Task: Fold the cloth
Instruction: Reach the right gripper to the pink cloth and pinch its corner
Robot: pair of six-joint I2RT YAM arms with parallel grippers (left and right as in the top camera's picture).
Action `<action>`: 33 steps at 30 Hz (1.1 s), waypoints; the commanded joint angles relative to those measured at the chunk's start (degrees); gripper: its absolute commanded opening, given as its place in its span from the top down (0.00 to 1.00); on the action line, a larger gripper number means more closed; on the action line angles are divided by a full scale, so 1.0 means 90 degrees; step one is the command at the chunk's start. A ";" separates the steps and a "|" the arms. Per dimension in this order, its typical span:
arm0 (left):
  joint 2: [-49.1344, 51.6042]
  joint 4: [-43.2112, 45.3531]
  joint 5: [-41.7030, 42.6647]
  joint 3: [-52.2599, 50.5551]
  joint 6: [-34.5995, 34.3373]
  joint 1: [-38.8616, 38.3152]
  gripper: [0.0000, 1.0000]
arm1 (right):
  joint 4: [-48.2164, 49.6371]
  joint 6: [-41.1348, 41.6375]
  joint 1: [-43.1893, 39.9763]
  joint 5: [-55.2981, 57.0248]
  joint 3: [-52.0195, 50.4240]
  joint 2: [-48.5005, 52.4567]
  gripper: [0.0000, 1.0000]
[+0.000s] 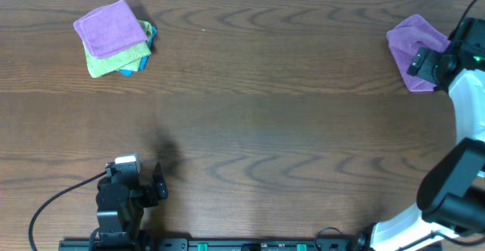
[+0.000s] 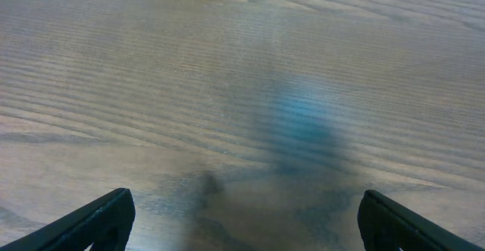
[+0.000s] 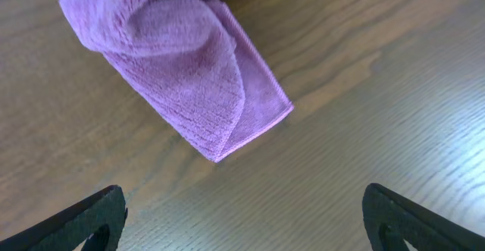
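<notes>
A crumpled purple cloth [image 1: 413, 39] lies at the far right of the table; in the right wrist view [image 3: 182, 61] it lies bunched with one folded corner pointing at me. My right gripper [image 1: 426, 63] is open and empty, hovering over the cloth's near edge; its fingertips [image 3: 246, 221] are wide apart over bare wood. My left gripper [image 1: 155, 184] is open and empty near the front left edge, far from the cloth; its wrist view [image 2: 242, 221] shows only bare wood.
A stack of folded cloths [image 1: 115, 39], purple on green on blue, sits at the back left. A black cable [image 1: 53, 202] trails from the left arm's wrist at the front edge.
</notes>
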 commanded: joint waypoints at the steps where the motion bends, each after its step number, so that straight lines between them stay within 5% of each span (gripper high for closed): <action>1: -0.0036 -0.0090 -0.0117 -0.0063 0.0027 -0.0032 0.05 | -0.0143 0.0100 -0.0041 -0.0068 0.0124 0.0143 0.01; 26: -0.0036 -0.0090 -0.0117 -0.0063 0.0027 -0.0032 0.05 | 0.2011 0.0393 -0.0729 -0.1787 0.0117 0.1909 0.09; 31: -0.0036 -0.0090 -0.0117 -0.0063 0.0024 -0.0032 0.05 | 0.2038 0.0413 -0.0777 -0.2050 0.0117 0.2033 0.21; 33: -0.0036 -0.0090 -0.0117 -0.0063 0.0024 -0.0032 0.05 | 0.2096 0.0413 -0.0777 -0.2067 0.0117 0.2033 0.35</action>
